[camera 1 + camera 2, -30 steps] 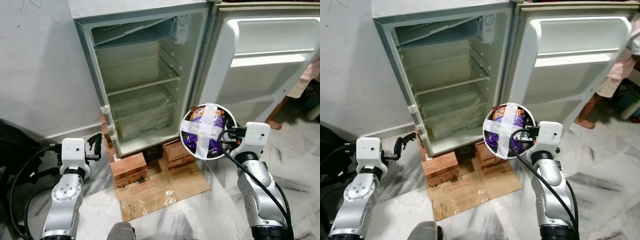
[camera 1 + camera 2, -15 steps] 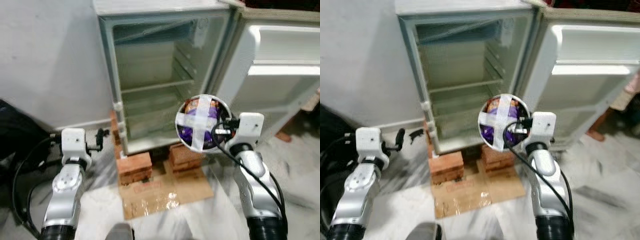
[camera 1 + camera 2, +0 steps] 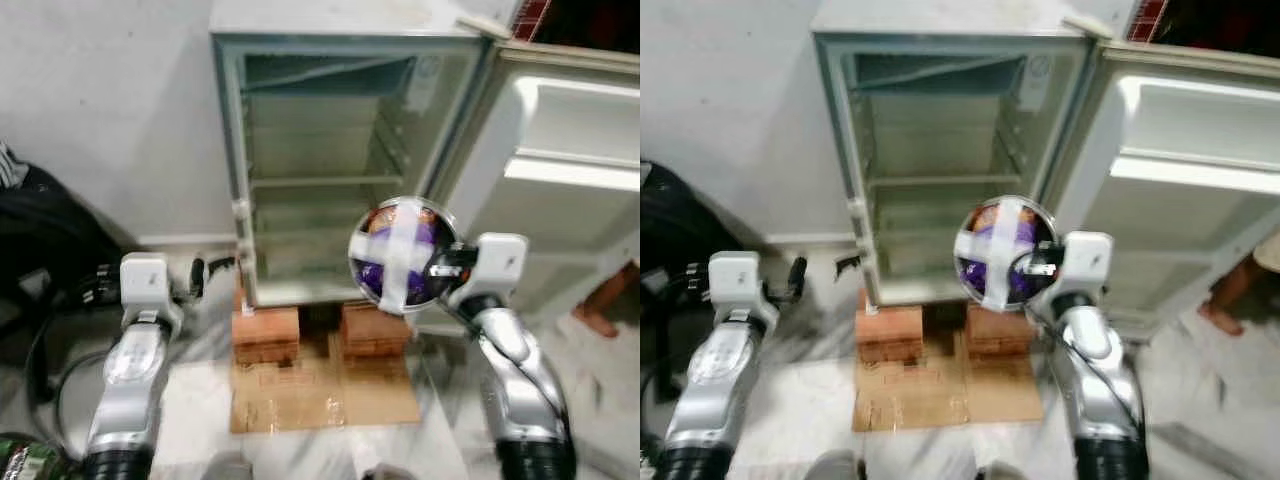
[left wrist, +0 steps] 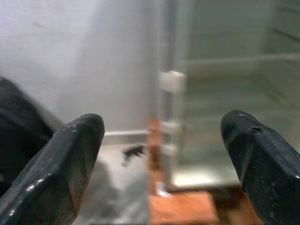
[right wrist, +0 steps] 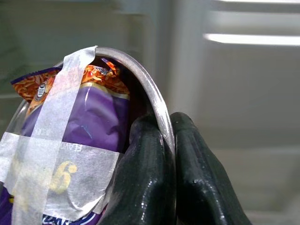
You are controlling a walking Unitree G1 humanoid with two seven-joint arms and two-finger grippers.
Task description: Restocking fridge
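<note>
A small fridge (image 3: pixel 330 150) stands open in front of me, its shelves bare and its door (image 3: pixel 560 200) swung out to the right. My right gripper (image 3: pixel 438 272) is shut on the rim of a steel bowl (image 3: pixel 403 254), held up before the fridge's lower shelves. The bowl (image 5: pixel 154 108) holds a purple and orange snack packet (image 5: pixel 89 117), strapped in with a cross of white tape (image 5: pixel 51 140). My left gripper (image 3: pixel 215 272) is open low at the left, near the fridge's bottom corner, its two fingertips (image 4: pixel 70 154) wide apart with nothing between them.
The fridge rests on stacks of red bricks (image 3: pixel 265 335) over flattened cardboard (image 3: pixel 320 395) on the marble floor. A black bag (image 3: pixel 50 240) and cables lie at the left by the wall. A person's foot (image 3: pixel 600 305) shows at the far right behind the door.
The camera has turned, so the whole fridge sits a little further right. The right gripper still holds the bowl in front of the fridge; the left stays open.
</note>
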